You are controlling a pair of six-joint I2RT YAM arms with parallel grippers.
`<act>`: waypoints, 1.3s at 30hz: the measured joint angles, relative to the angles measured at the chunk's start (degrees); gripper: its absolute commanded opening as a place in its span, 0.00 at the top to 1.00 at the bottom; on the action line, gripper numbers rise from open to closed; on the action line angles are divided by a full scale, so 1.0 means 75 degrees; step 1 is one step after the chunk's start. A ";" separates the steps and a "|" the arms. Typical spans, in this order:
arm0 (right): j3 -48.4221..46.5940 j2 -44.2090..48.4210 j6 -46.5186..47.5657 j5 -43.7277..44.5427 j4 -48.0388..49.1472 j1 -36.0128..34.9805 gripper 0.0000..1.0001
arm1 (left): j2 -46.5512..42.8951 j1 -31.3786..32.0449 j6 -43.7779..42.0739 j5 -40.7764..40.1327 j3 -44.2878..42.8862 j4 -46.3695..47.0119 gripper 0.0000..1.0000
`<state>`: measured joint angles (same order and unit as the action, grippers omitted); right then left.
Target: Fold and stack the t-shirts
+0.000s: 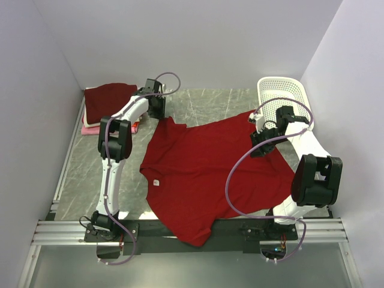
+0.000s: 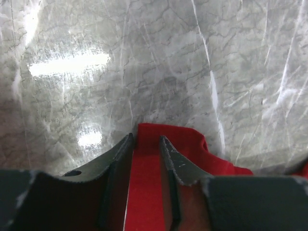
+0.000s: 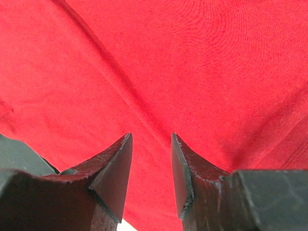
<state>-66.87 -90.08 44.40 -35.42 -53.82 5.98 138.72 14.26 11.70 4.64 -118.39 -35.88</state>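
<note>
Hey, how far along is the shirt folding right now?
Done: a folded stack, maroon on top, sits at the far left. In hand: the red shirt lies spread flat, unfolded; the left gripper straddles its far corner, jaws apart, and the right gripper is open over its other side. Still to do: fold the red shirt and add it to the stack.
</note>
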 measured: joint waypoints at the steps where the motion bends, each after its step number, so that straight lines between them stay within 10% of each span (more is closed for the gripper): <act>1: 0.0000 0.0000 0.0000 0.0000 0.0000 0.0000 0.55 | 0.0009 0.0044 -0.0035 -0.0117 -0.0006 0.0000 0.70; 11: 0.0000 0.0000 0.0000 0.0000 -0.0015 0.0000 0.55 | 0.0114 0.0256 -0.0207 -0.0845 -0.0134 -0.0006 1.00; 19: 0.0000 0.0000 0.0020 0.0006 -0.0047 0.0000 0.55 | -0.0093 0.0259 -0.0204 -0.0860 0.0245 0.0356 1.00; 29: -0.0350 -0.0085 -0.0038 0.0052 -0.0038 -0.0396 0.55 | -0.3077 0.0134 0.0032 -0.1411 0.4127 0.1032 1.00; 39: -0.1626 -0.1215 -0.0417 0.0181 0.0090 -0.1055 0.54 | -0.4800 0.0003 0.0143 -0.2022 0.5155 0.1405 1.00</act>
<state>-79.07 -99.20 41.28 -34.06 -53.15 -1.93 102.72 14.28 12.78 -10.52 -79.72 -25.34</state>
